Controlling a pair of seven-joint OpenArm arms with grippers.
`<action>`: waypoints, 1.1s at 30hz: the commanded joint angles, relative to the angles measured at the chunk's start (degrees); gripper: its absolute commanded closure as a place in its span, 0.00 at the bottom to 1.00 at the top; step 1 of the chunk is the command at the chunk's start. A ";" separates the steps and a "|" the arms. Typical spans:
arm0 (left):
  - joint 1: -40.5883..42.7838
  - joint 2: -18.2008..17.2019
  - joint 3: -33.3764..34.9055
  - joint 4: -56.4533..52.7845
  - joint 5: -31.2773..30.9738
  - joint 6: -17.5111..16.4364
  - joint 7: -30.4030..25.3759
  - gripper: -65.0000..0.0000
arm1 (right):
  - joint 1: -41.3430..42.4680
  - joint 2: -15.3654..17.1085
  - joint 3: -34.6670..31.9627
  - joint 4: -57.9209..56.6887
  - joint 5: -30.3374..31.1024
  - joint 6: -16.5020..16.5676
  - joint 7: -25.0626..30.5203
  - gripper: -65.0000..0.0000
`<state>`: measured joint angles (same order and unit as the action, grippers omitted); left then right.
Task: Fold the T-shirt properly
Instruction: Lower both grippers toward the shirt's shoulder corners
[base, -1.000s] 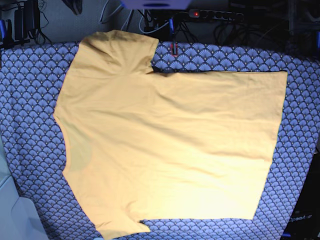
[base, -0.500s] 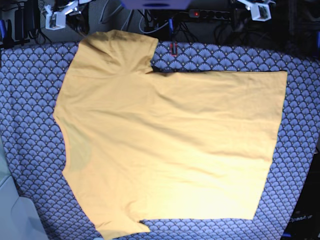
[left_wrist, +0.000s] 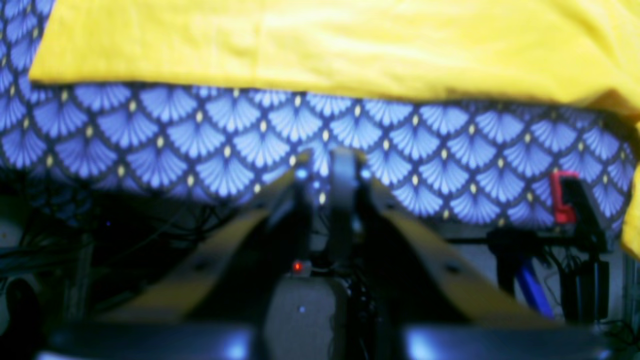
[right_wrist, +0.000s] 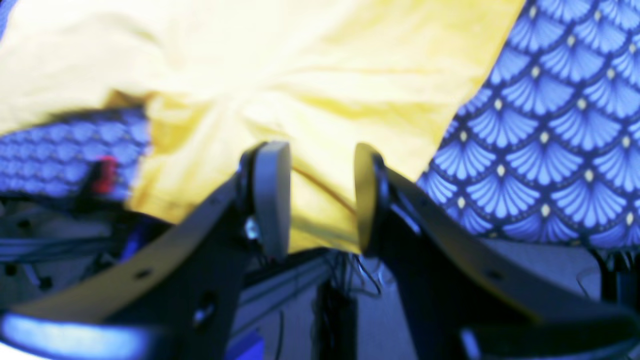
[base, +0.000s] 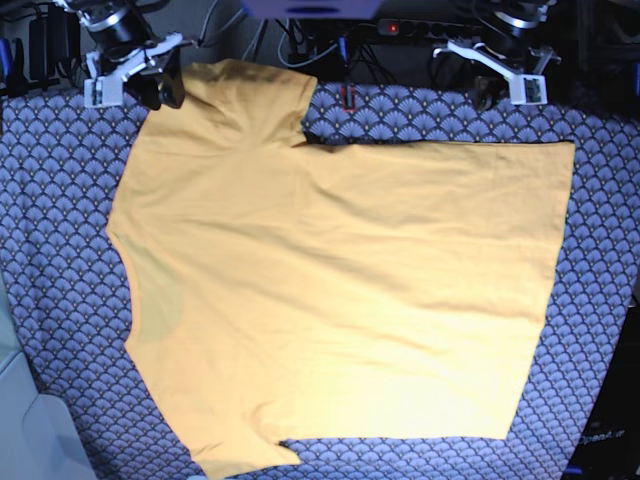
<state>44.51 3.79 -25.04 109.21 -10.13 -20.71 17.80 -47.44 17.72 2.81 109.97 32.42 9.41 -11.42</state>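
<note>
A yellow T-shirt (base: 340, 280) lies spread on blue patterned cloth (base: 60, 260). The left gripper (left_wrist: 327, 165) hovers, jaws slightly parted; the right gripper's (right_wrist: 322, 200) jaws stand partly open, empty.

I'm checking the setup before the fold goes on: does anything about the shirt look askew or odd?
Mostly flat, but the T-shirt has a rumpled sleeve at the top left of the base view, creased where the rest lies smooth. I see no spill.
</note>
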 joint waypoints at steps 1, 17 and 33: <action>0.46 -0.14 -0.15 1.25 -0.29 -0.08 -1.23 0.79 | 0.36 0.44 0.31 0.14 0.76 0.48 0.56 0.65; 0.63 -0.14 -0.24 1.43 -0.29 -0.08 -1.23 0.66 | 7.22 0.09 2.69 -10.50 0.76 0.48 -1.20 0.65; 0.54 -0.06 -3.58 1.43 -0.46 0.01 -1.23 0.66 | 7.22 -4.84 0.31 -15.86 0.85 9.01 -1.37 0.65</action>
<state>44.45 3.79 -28.49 109.54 -10.11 -20.18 17.78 -39.35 13.28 3.84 94.13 33.52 17.17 -9.13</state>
